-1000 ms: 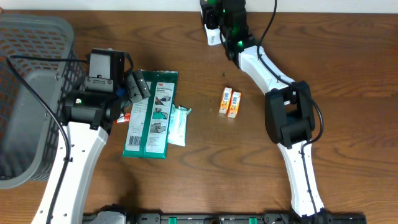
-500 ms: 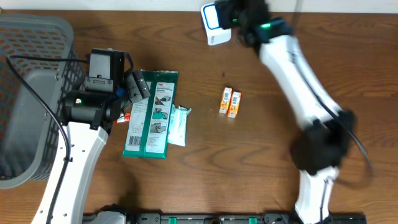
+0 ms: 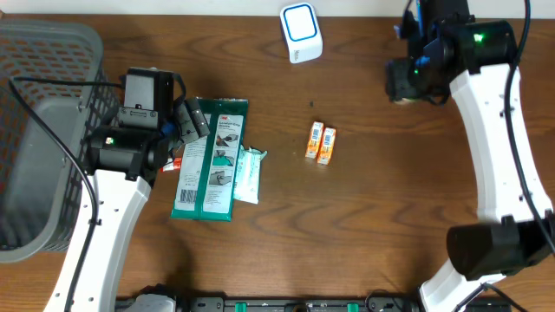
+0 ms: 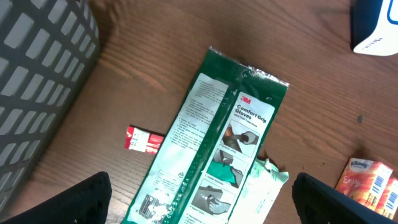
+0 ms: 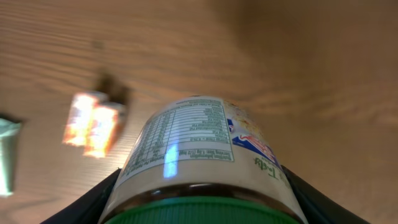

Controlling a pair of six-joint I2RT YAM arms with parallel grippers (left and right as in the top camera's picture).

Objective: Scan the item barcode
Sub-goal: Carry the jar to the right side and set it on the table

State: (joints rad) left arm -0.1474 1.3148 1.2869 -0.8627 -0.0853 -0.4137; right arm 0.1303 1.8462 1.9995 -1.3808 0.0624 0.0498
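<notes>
Wooden counter (image 3: 364, 217) below: my right hand (image 3: 414, 74) grips the green-lidded bottle (image 5: 199, 149), left hand (image 4: 202, 208) open; tilted wrongly, its barcode could miss the scanner (image 3: 301, 33).

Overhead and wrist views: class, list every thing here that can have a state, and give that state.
left gripper: open, empty, over the glove pack.
right gripper: shut on the jar.
jar: lid on, held above the table.
scanner: standing on the table, untouched.
glove pack: lying flat.
tissue pack: flat, against the glove pack.
orange packets: flat, side by side.
basket: upright.
</notes>
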